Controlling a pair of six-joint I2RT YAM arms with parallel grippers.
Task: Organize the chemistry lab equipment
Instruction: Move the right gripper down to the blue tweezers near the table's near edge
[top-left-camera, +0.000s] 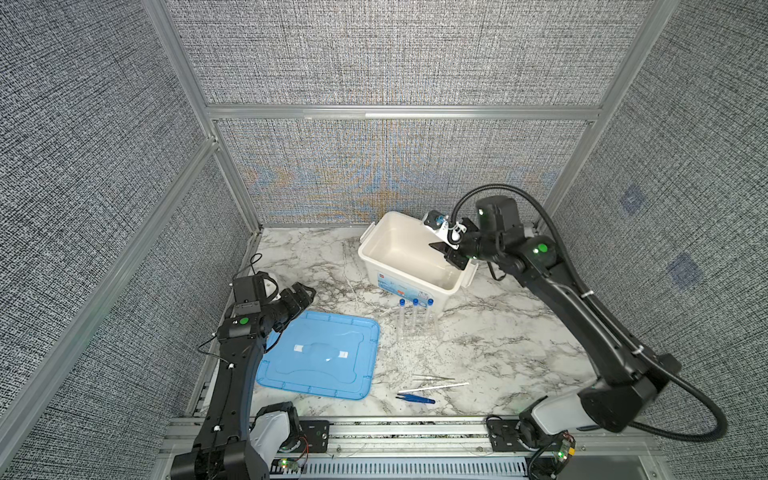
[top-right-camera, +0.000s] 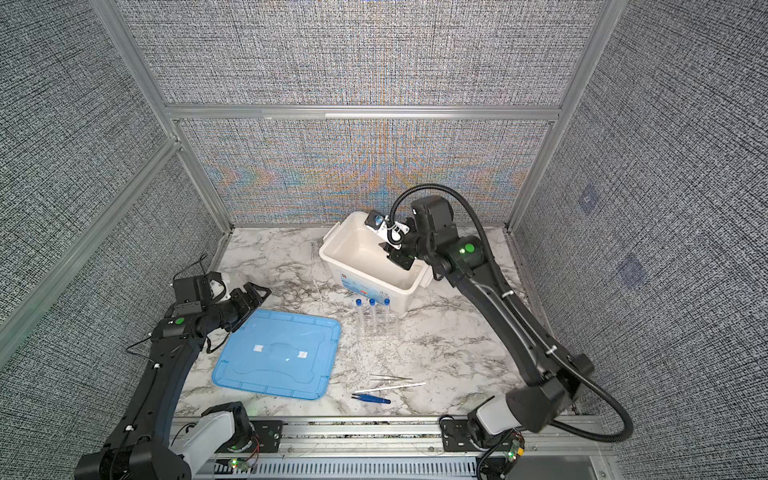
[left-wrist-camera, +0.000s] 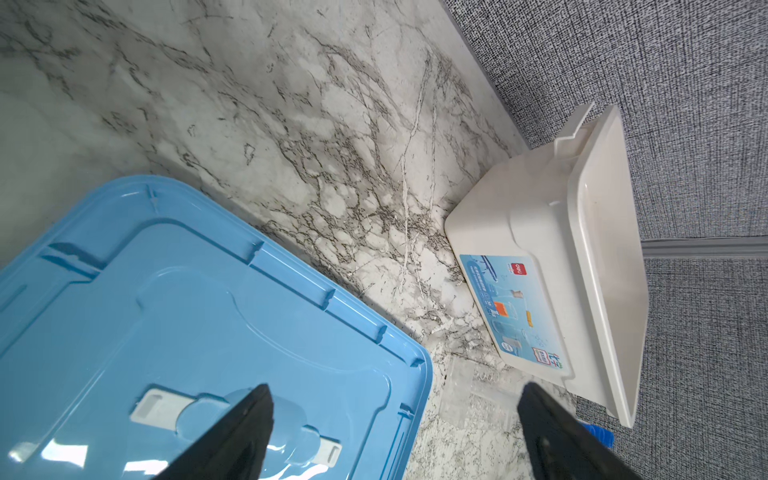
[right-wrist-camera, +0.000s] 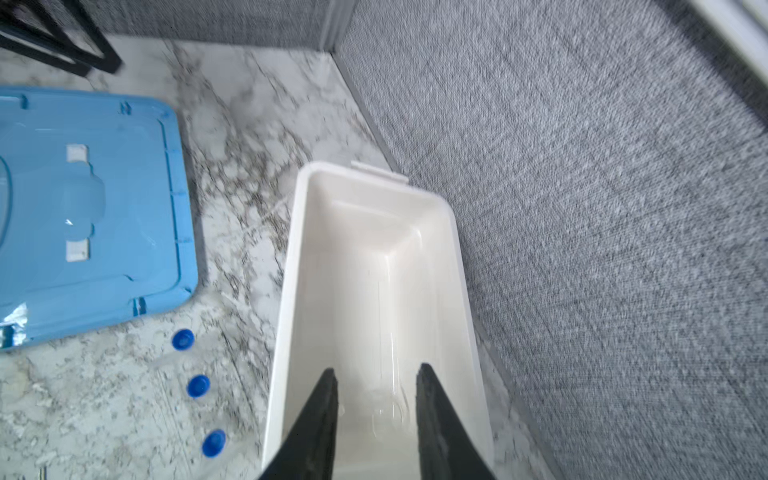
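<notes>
Three clear blue-capped tubes (top-left-camera: 415, 316) (top-right-camera: 372, 316) stand upright in a clear rack (top-left-camera: 417, 332) (top-right-camera: 376, 332) in front of the white tub; the right wrist view shows their caps (right-wrist-camera: 198, 385). Near the front edge lie silver tweezers (top-left-camera: 432, 377) (top-right-camera: 390, 377), a thin white stick (top-left-camera: 434, 387) (top-right-camera: 390, 387) and blue tweezers (top-left-camera: 415, 400) (top-right-camera: 372, 400). My right gripper (top-left-camera: 444, 253) (top-right-camera: 388, 251) (right-wrist-camera: 377, 368) hangs above the tub's right end, its jaws apart and empty. A small clear glass dish (right-wrist-camera: 388, 411) lies on the tub floor below it. My left gripper (top-left-camera: 305, 293) (top-right-camera: 255, 291) (left-wrist-camera: 395, 386) is open above the lid's far left corner.
The white tub (top-left-camera: 368, 253) (top-right-camera: 328, 253) (left-wrist-camera: 540, 199) (right-wrist-camera: 291, 249) stands at the back, near the rear wall. The flat light-blue lid (top-left-camera: 316, 374) (top-right-camera: 270, 374) (left-wrist-camera: 166, 291) (right-wrist-camera: 83, 208) lies front left. Grey fabric walls close in three sides.
</notes>
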